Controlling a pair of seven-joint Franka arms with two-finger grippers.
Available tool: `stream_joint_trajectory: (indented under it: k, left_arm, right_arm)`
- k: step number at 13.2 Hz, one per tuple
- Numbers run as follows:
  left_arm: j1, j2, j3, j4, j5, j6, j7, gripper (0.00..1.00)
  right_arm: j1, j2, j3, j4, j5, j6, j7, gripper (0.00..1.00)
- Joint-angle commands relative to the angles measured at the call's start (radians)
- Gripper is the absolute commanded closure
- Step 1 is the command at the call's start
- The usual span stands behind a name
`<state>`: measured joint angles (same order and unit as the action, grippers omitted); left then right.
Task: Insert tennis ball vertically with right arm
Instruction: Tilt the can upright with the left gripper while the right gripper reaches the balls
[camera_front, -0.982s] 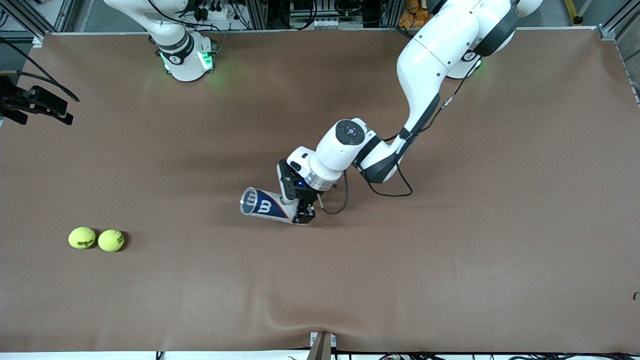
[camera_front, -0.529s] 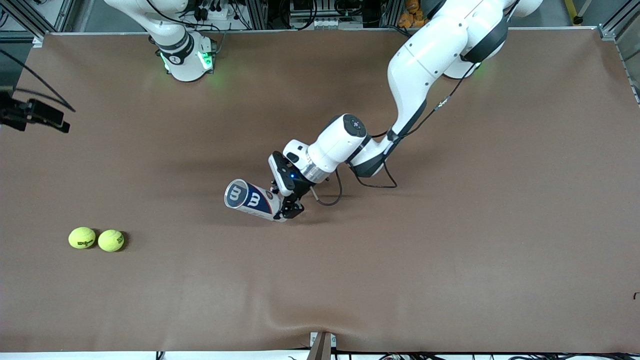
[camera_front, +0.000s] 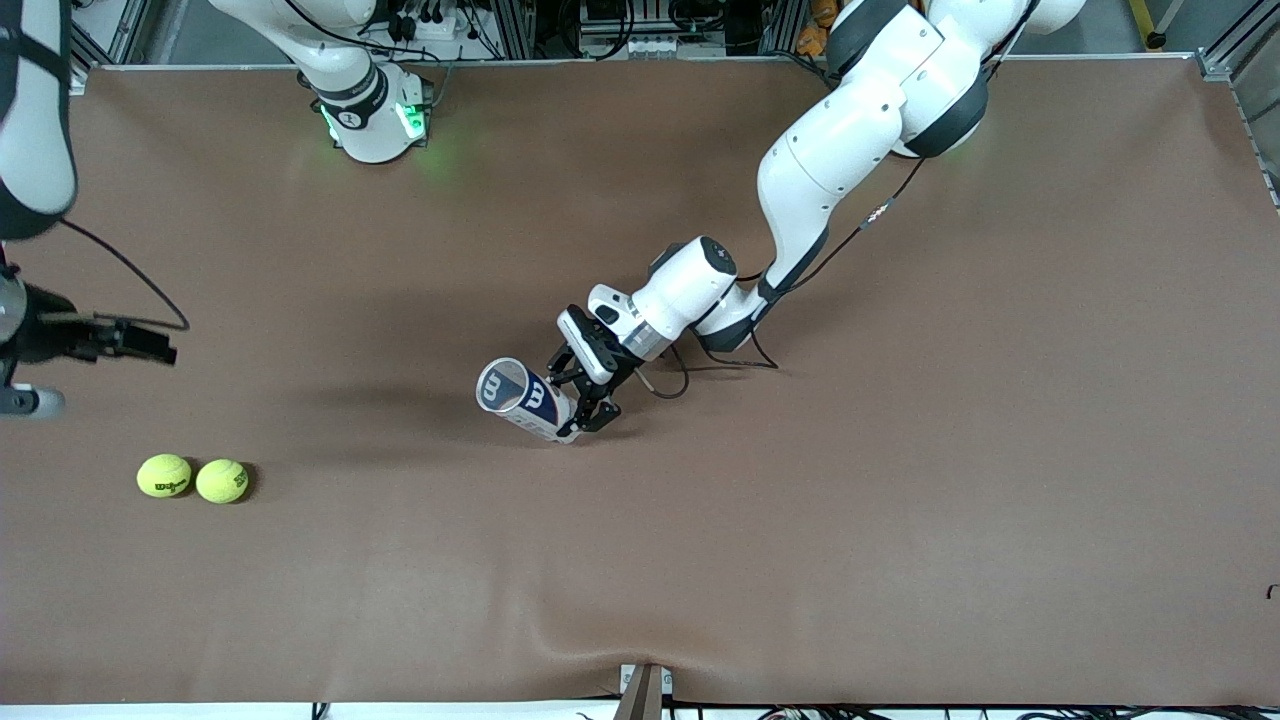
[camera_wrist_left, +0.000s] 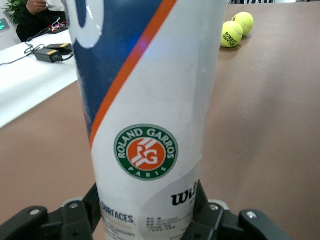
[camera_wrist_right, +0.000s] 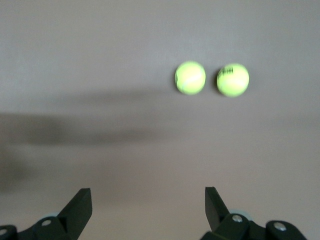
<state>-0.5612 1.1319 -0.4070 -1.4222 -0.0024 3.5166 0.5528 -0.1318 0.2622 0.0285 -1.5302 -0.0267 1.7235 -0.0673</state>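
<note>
- A brown table (camera_front: 900, 480) fills the front view, its covering slightly wrinkled at the edge nearest the camera.
- Two yellow-green tennis balls (camera_front: 164, 475) (camera_front: 222, 481) lie on the table toward the right arm's end, nearer the front camera than anything else on it. They sit side by side, touching or almost touching.
- In the right wrist view the same balls (camera_wrist_right: 190, 77) (camera_wrist_right: 232, 80) show against bare brown surface, with nothing between them and the camera.
- The right gripper (camera_wrist_right: 147, 202) is spread wide and holds nothing. It hangs in the air at the right arm's end of the table, above the surface and apart from the balls; the front view shows it at the picture's edge (camera_front: 135, 342).
- A tennis ball can (camera_front: 525, 400), white with blue and an orange stripe, is near the middle of the table, well apart from the balls. It is tilted, its open mouth toward the right arm's end.
- The left gripper (camera_front: 590, 412) is clamped on the can's lower end. The left wrist view shows black fingers (camera_wrist_left: 212, 220) pressing both sides of the can (camera_wrist_left: 145, 125).
- The left arm reaches in from its base to the can.
</note>
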Motion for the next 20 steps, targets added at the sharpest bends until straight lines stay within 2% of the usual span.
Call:
stream_joint_trajectory:
  k: [1,6,12,16,20]
  left_arm:
    - [-0.003,0.017,-0.010,0.000,-0.016,0.038,-0.011,0.29]
    - [0.011,0.022,-0.009,-0.001,-0.018,0.038,-0.013,0.24]
    - [0.035,0.037,-0.001,-0.043,-0.008,0.038,-0.011,0.22]
    - [0.035,0.037,0.000,-0.043,-0.010,0.038,-0.011,0.14]
    - [0.038,0.037,0.004,-0.043,-0.005,0.038,-0.005,0.12]
  right_arm:
    - [-0.026,0.083,0.013,0.012,-0.024,0.115,-0.028,0.00]
    - [-0.044,0.179,0.011,0.015,-0.036,0.157,-0.028,0.00]
    - [-0.061,0.333,0.011,0.015,-0.044,0.431,-0.124,0.00]
    - [-0.063,0.390,0.011,0.018,-0.119,0.531,-0.131,0.00]
    - [-0.081,0.428,0.011,0.007,-0.127,0.593,-0.137,0.00]
